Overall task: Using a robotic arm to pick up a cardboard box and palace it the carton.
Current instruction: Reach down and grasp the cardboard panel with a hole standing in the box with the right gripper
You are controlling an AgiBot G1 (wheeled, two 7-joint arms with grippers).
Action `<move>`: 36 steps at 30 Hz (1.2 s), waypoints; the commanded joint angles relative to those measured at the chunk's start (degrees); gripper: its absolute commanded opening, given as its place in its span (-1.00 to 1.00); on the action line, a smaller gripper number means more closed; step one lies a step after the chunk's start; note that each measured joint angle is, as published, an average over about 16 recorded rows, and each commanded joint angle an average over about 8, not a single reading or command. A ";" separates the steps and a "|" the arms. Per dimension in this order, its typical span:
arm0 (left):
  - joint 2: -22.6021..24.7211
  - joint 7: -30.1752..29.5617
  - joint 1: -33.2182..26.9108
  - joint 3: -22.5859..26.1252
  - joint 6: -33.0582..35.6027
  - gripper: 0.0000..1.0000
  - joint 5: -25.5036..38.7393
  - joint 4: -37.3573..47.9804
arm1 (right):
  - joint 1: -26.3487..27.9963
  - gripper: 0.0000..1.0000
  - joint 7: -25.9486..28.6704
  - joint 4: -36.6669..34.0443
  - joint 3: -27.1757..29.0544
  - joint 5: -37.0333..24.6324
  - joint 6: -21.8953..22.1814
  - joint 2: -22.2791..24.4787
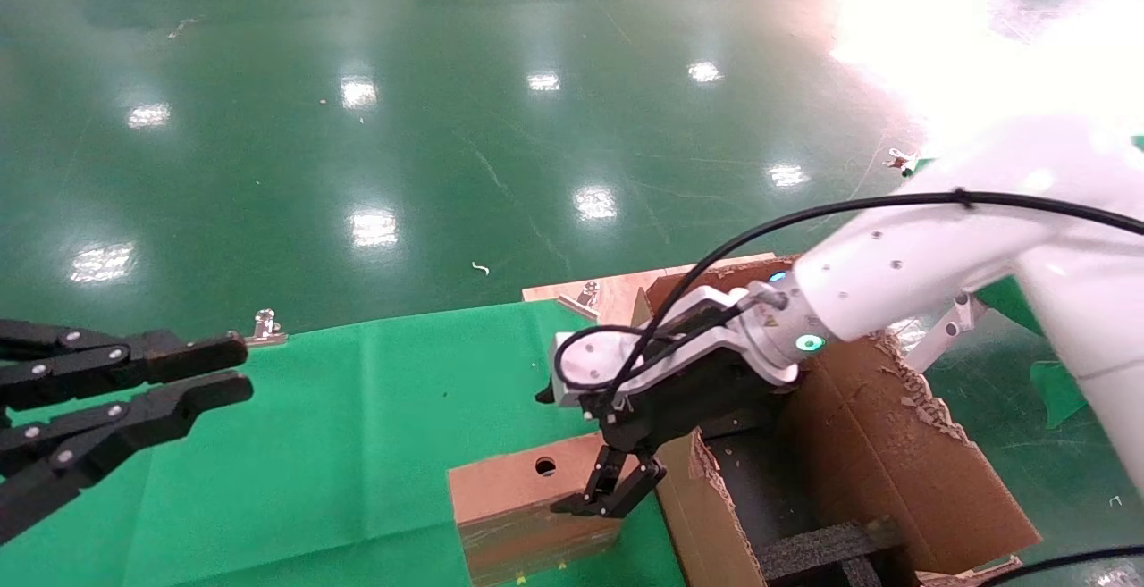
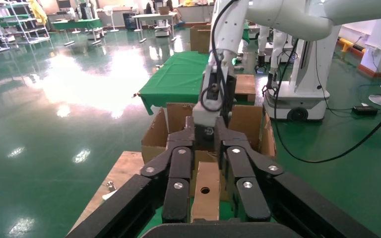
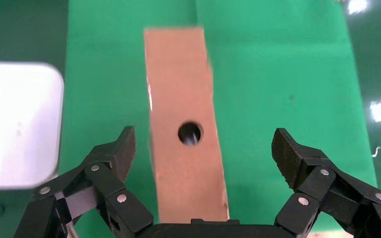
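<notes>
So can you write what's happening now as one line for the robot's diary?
right gripper: open, over box, not gripping | box: on green cloth beside carton | left gripper: nearly closed, idle at left

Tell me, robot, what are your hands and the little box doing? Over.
Right gripper open, straddling cardboard box. Box on green cloth beside carton. Left gripper nearly closed, parked aside.

Table covered by a green cloth (image 1: 340, 444), standing on a glossy green floor (image 1: 447, 122). A small brown cardboard box (image 1: 518, 502) with a round hole stands on the cloth near its right edge, just beside a large open carton (image 1: 894, 444).
</notes>
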 commanded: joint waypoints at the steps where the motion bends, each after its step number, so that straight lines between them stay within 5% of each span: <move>1: 0.00 0.00 0.00 0.00 0.00 -1.00 0.00 0.00 | 1.09 1.00 -0.66 -1.15 -1.68 -1.73 -0.06 -1.28; 5: 0.00 0.00 0.00 0.00 0.00 -0.99 0.00 0.00 | 3.10 1.00 -1.92 -2.81 -4.89 -4.30 -0.18 -3.32; 11: 0.00 0.00 0.00 0.00 0.00 0.51 0.00 0.00 | 5.57 1.00 -3.41 -4.08 -9.06 -6.53 -0.25 -5.40; 13: 0.00 0.00 0.00 0.00 0.00 1.00 0.00 0.00 | 6.06 0.67 -3.70 -4.38 -10.04 -6.90 -0.25 -5.85; 19: -0.01 0.00 0.01 0.00 -0.01 1.00 -0.01 0.01 | 6.93 -0.83 -4.11 -5.08 -11.83 -7.44 -0.30 -6.73; 20: -0.01 0.00 0.01 0.00 -0.02 1.00 -0.01 0.02 | 7.01 -0.95 -4.14 -5.17 -11.99 -7.47 -0.30 -6.82; 36: -0.01 0.00 0.01 0.00 -0.02 1.00 -0.01 0.01 | 6.59 -1.00 -4.07 -4.76 -11.15 -7.05 -0.21 -6.35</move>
